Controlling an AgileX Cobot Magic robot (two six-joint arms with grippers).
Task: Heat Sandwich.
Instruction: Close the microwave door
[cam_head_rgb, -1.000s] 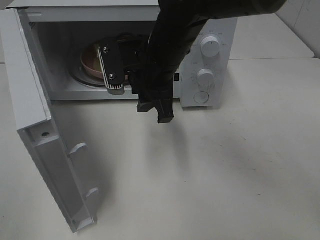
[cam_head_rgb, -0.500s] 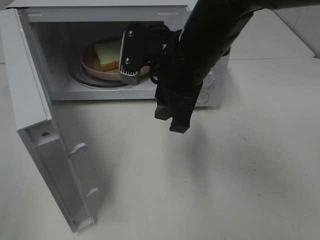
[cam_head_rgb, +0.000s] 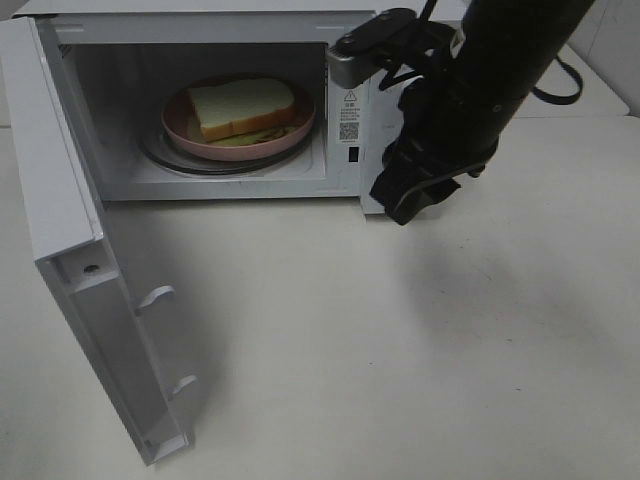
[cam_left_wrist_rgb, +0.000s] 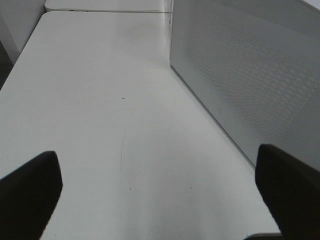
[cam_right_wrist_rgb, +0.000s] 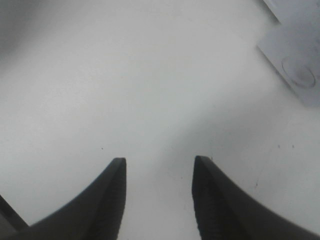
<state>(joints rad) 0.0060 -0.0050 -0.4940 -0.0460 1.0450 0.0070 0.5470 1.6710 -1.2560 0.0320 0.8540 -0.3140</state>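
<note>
Matte off-white tabletop carries a boxy white microwave, its flat door swung wide open with two moulded latch hooks showing on the inner edge. Inside, the sandwich, square pale bread with tan crust, lies on a round pink plate that sits on the glass turntable. The right gripper hangs in front of the control panel, its dark tapered fingers partly parted and empty above the table. The left gripper is spread wide with nothing between its fingers, beside the oven door's dotted outer face.
</note>
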